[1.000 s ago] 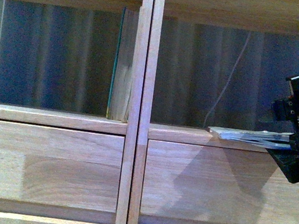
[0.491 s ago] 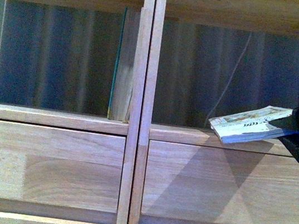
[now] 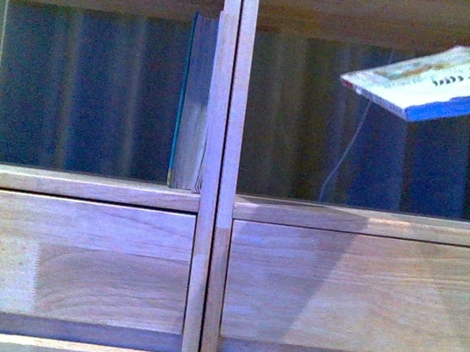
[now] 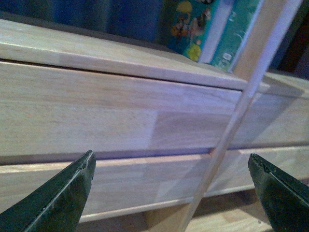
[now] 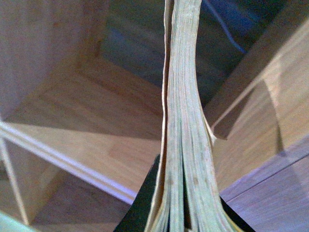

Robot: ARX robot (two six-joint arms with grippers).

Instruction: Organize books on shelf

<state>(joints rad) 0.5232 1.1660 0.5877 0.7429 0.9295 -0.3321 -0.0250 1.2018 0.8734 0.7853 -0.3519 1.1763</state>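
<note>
Right gripper (image 5: 186,220) clamps the pale book (image 3: 435,82), tilted at upper right, likely for standing it upright. Left gripper (image 4: 169,193) hangs open.

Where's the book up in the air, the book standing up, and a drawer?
held book (image 3: 438,87), front view, on its pale cover.
standing book (image 3: 182,106), front view, on its green edge.
drawer front (image 3: 64,257), front view, middle of the wood panel.

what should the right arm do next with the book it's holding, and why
Probably roll the wrist to bring the held book upright: it hangs tilted, high in the right compartment, clear of the shelf board, while the shelved book stands vertical against the divider.
</note>
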